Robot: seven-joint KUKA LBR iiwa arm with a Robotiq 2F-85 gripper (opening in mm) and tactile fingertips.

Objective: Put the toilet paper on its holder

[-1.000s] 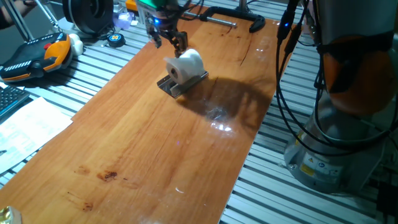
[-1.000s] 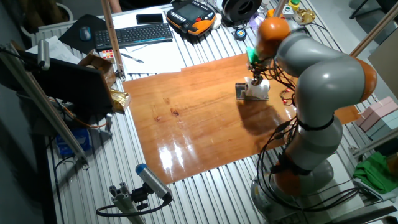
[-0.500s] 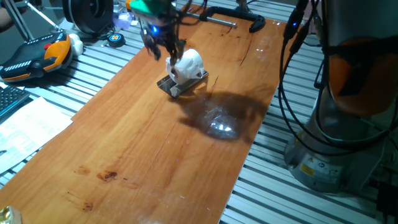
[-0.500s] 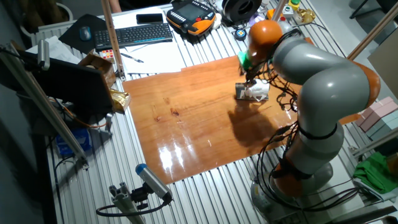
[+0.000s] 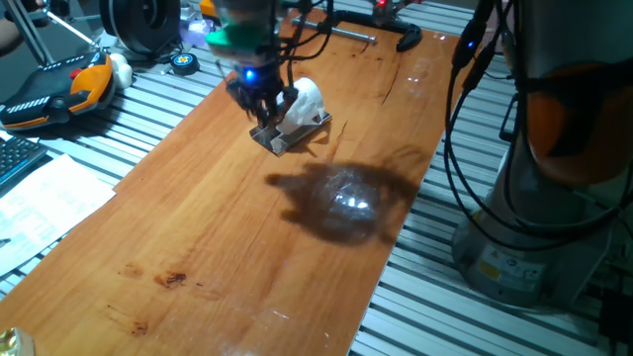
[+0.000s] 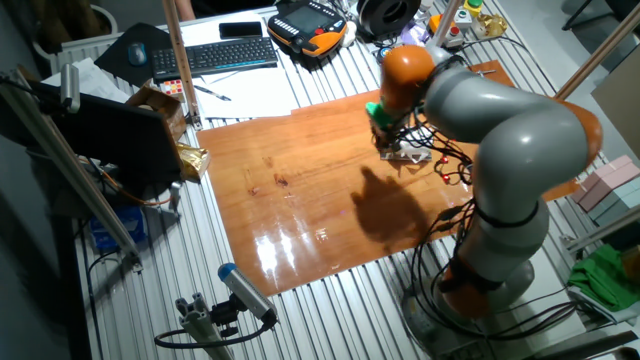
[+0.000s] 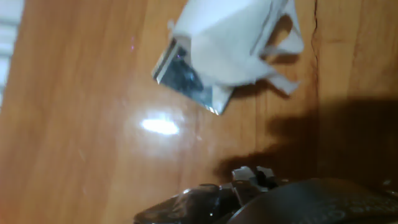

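White toilet paper [image 5: 303, 100]: we judge it light, soft, crushable; hold at its sides. Sits on holder [image 5: 280, 136]. Gripper [image 5: 263, 107] jaws: cannot tell.

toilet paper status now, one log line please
toilet paper: sitting on holder | tool: beside roll, not gripping it, jaw state unclear | surface: wooden table
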